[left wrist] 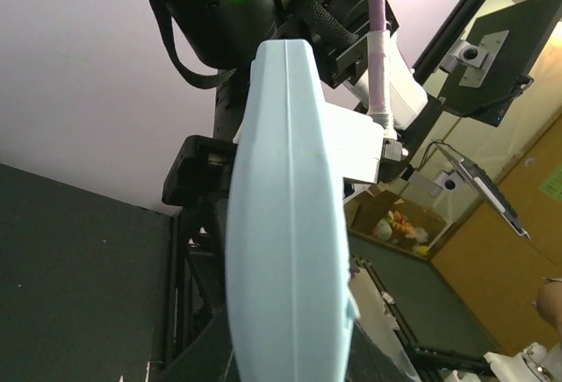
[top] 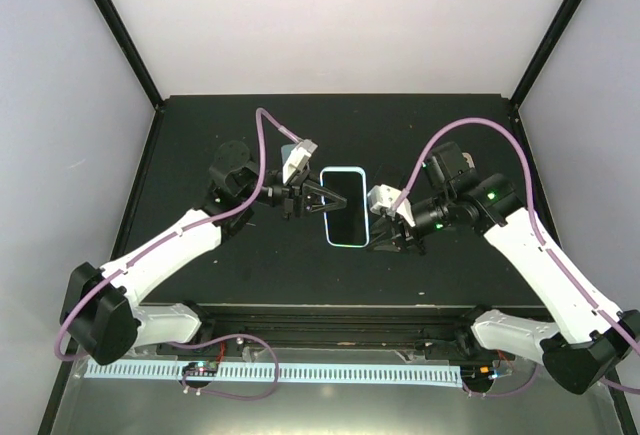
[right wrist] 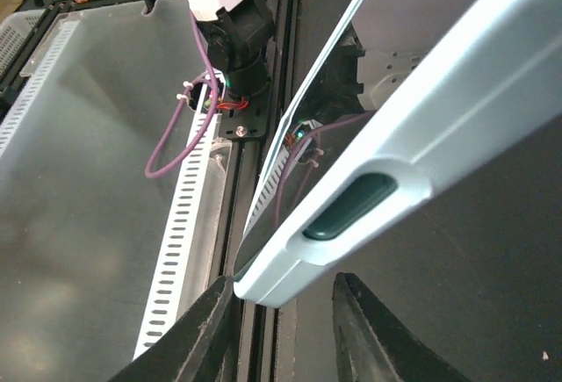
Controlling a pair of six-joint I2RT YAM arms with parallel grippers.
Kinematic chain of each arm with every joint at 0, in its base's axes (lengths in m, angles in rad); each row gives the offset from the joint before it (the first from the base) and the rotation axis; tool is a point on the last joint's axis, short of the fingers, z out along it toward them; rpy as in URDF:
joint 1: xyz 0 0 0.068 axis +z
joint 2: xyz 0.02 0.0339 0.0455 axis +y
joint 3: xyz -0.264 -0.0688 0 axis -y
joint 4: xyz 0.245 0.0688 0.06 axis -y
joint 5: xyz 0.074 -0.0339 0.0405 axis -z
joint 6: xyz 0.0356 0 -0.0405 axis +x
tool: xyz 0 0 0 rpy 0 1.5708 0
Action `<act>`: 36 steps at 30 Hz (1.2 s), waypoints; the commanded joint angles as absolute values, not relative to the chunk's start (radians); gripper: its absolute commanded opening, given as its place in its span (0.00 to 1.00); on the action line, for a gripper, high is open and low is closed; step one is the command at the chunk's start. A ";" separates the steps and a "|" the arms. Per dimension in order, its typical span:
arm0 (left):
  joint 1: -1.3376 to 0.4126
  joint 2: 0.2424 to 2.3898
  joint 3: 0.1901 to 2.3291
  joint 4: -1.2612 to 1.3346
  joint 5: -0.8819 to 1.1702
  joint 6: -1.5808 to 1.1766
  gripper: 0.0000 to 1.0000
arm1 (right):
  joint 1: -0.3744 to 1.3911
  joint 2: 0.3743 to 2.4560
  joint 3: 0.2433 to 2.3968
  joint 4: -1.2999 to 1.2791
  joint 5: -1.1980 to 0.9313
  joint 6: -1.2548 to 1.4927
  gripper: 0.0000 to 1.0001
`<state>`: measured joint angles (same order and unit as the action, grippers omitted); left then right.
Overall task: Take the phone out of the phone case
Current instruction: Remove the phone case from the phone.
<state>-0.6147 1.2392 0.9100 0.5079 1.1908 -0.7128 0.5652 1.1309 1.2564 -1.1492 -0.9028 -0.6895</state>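
Left gripper is found clamped on the left long edge of the phone case, which is held at frame centre with its long axis running top to bottom. Right gripper is seen parted astride the case's lower right corner. Freer room is judged to lie toward the frame's top.
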 commanded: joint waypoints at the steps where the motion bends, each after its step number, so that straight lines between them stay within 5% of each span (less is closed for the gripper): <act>1: -0.631 1.196 0.928 0.542 1.232 -0.704 0.01 | 0.561 1.130 1.297 -1.162 -0.934 -0.702 0.30; 14: -0.631 1.167 0.933 0.484 1.245 -0.632 0.01 | 0.561 1.198 1.386 -1.265 -1.031 -0.679 0.30; 20: -0.632 1.164 0.934 0.485 1.255 -0.633 0.02 | 0.561 1.198 1.377 -1.273 -1.023 -0.709 0.20; 36: -0.693 1.151 0.933 0.535 1.348 -0.664 0.02 | 0.561 1.232 1.391 -1.290 -0.832 -0.890 0.14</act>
<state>-0.6510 1.1965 0.9081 0.4641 1.2495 -0.6540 0.5678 1.1843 1.3483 -1.3094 -0.9657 -0.8509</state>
